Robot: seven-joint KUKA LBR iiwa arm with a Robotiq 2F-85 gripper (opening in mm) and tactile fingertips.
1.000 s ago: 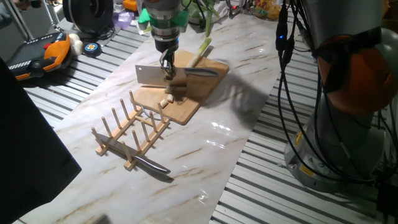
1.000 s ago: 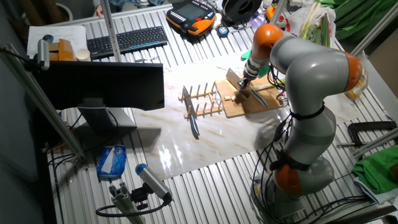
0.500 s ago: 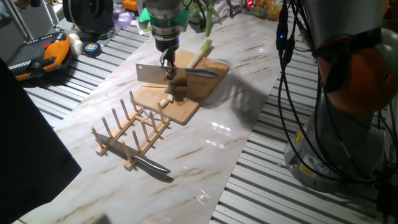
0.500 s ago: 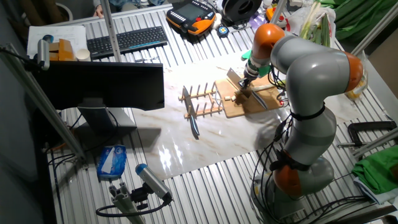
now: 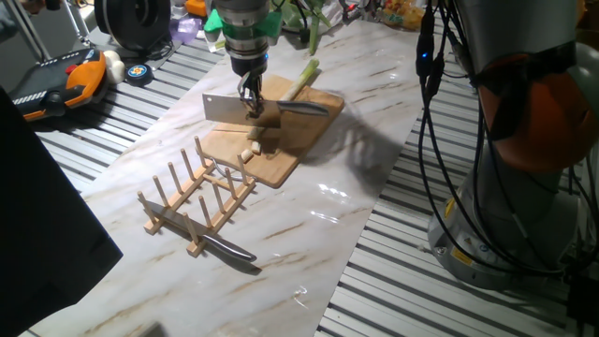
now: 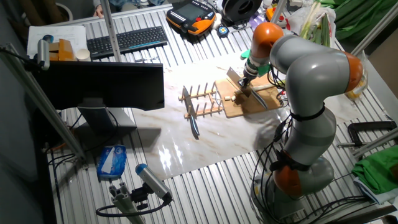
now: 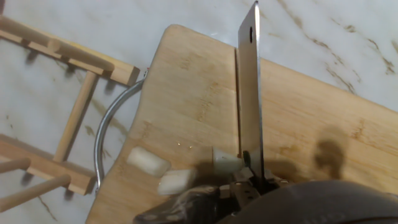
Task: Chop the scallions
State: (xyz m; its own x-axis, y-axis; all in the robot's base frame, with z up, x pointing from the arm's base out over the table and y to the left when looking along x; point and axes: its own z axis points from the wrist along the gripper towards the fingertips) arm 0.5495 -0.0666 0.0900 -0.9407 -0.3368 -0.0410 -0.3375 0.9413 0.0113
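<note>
Marble-look tabletop [image 5: 309, 234] w/ metal slatted bench either side; clutter at the far edge (keyboard [image 6: 127, 39], monitor [image 6: 102, 84], orange pendant [image 5: 65, 82]). Wooden cutting board [image 5: 281, 154] sits mid-table, peg rack [image 5: 197, 197] just beside it, a second knife [image 5: 229, 250] lying at the rack's near foot.

Hidden/unclear: gripper [image 5: 251, 101] fingertips are masked by the cleaver [image 5: 229, 109] handle and blade in both fixed views; hand view shows only dark blurry hardware at bottom edge. Fingers look clamped on the top of the cleaver blade near the handle, blade edge-down over the board. Whether the edge touches wood – can't tell. Board's right part cut off in hand view.

Scallions [image 5: 301, 80]: long stalk lies on the board's far side behind the blade, pale at the cut end, green tops running off toward the back clutter. Cut chunks [image 7: 148, 162] are whitish, squarish, three visible in hand view, left of the blade near the board's metal handle [image 7: 109, 134]; one touches or nearly touches the blade.
</note>
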